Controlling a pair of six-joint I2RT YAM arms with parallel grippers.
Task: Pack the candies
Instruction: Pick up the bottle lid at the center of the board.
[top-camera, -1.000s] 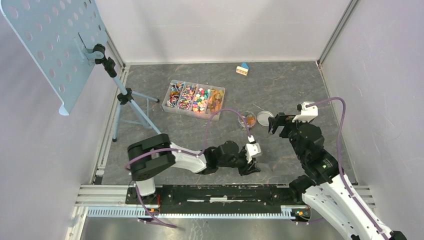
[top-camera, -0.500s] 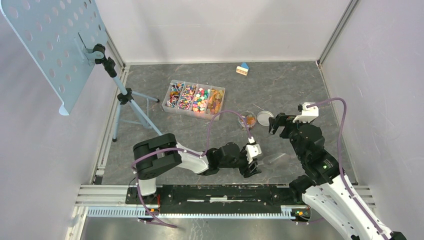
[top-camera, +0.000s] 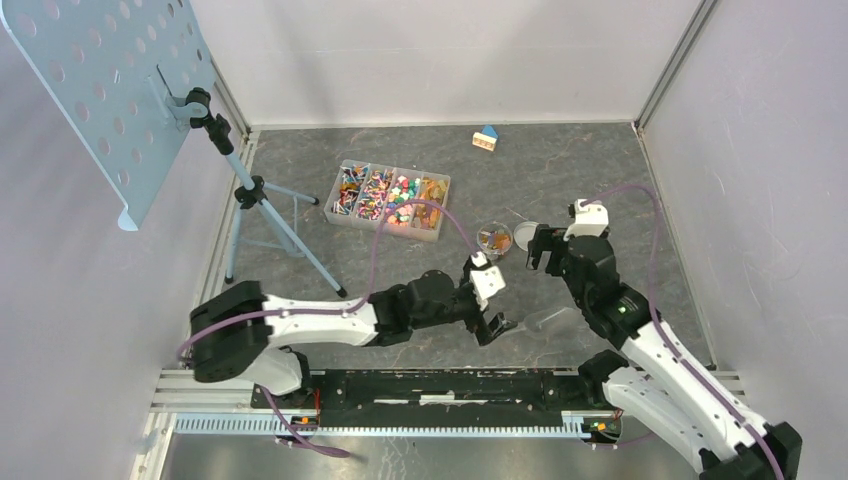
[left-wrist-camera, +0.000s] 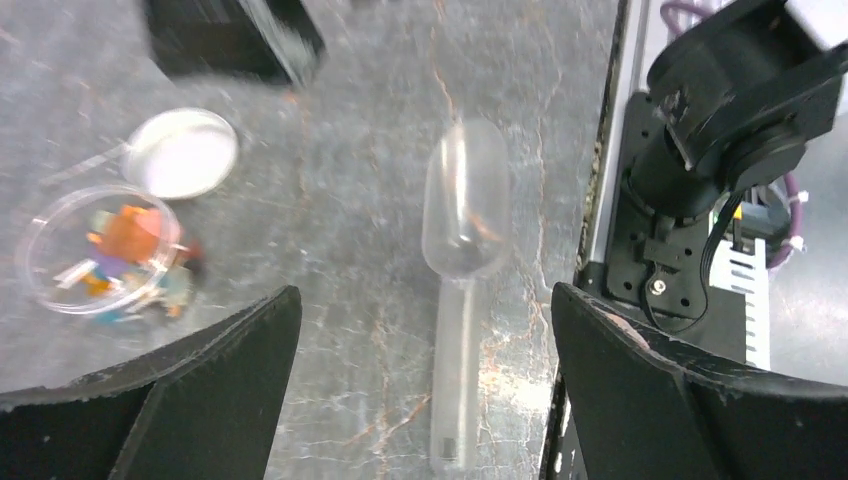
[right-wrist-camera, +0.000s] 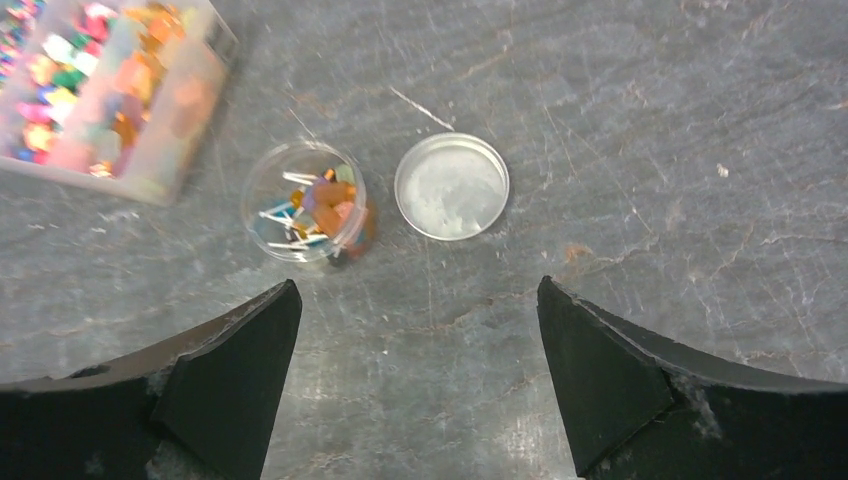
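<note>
Left arm (top-camera: 330, 315) has swung forward, left tool (top-camera: 493, 326) released above scoop (left-wrist-camera: 465, 215), right tool (right-wrist-camera: 420, 300) spread wide near candies (right-wrist-camera: 315, 200)

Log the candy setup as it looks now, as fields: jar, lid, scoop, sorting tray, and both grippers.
jar: small clear pot, open, a few candies inside
lid: off, flat on the table beside the jar, not touching
scoop: clear plastic, lying on the table, unheld
tray: divided box, mixed candies in every compartment
left gripper: open, empty, over the scoop
right gripper: open, empty, over jar and lid
</note>
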